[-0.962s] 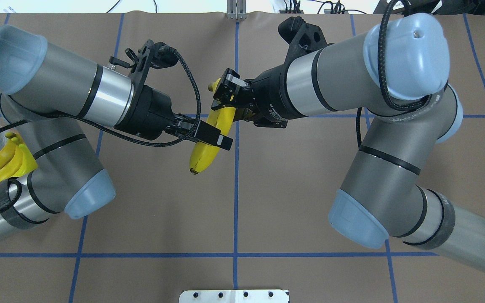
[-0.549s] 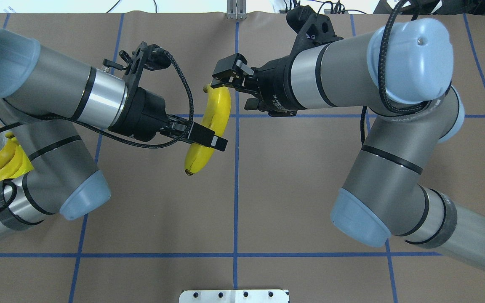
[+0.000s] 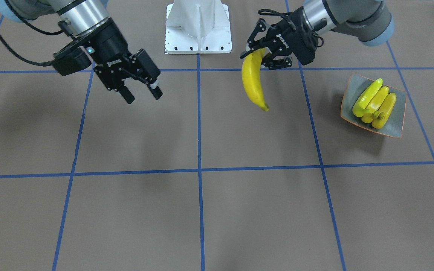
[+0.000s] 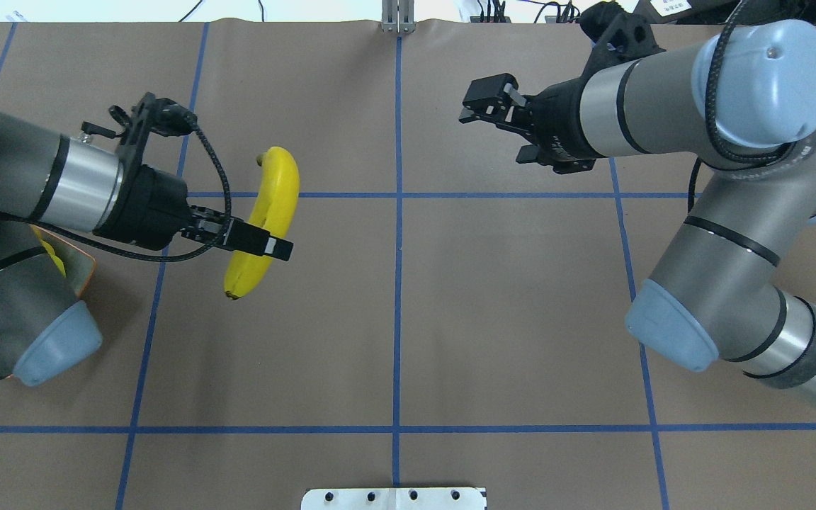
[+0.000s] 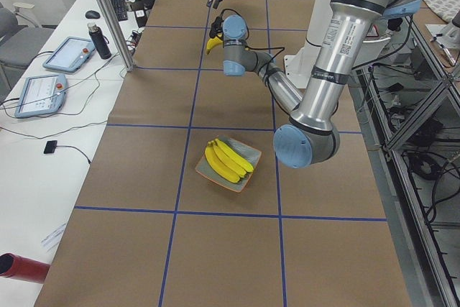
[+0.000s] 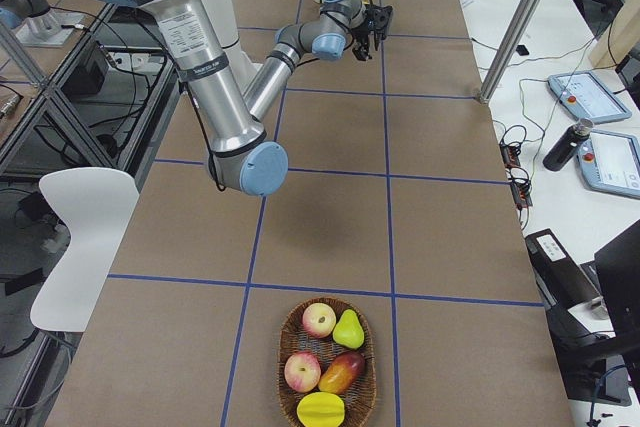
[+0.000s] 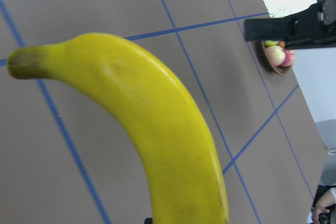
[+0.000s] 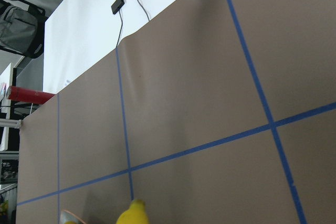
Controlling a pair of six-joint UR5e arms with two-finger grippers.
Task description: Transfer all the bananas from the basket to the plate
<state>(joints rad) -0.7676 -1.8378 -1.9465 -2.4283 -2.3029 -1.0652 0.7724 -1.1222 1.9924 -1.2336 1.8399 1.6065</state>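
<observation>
My left gripper [image 4: 259, 244] is shut on a yellow banana [image 4: 266, 212] around its middle and holds it above the table; in the front view that gripper [image 3: 260, 54] has the banana [image 3: 252, 81] hanging down. The banana fills the left wrist view [image 7: 173, 145]. Three more bananas [image 3: 373, 103] lie side by side on the grey plate [image 3: 396, 126] with an orange rim, also seen in the exterior left view [image 5: 251, 152]. My right gripper [image 4: 491, 136] is open and empty, far from the banana; it also shows in the front view [image 3: 143, 98].
A wicker basket [image 6: 283, 347] with apples, a pear and other fruit stands at the table's end on my right. The white robot base [image 3: 198, 26] is at the table's near edge. In the overhead view my left arm covers most of the plate [image 4: 89, 265].
My right gripper let go of the banana's stem end and drew back to the right. My left gripper carried the banana to the left, toward the plate.
</observation>
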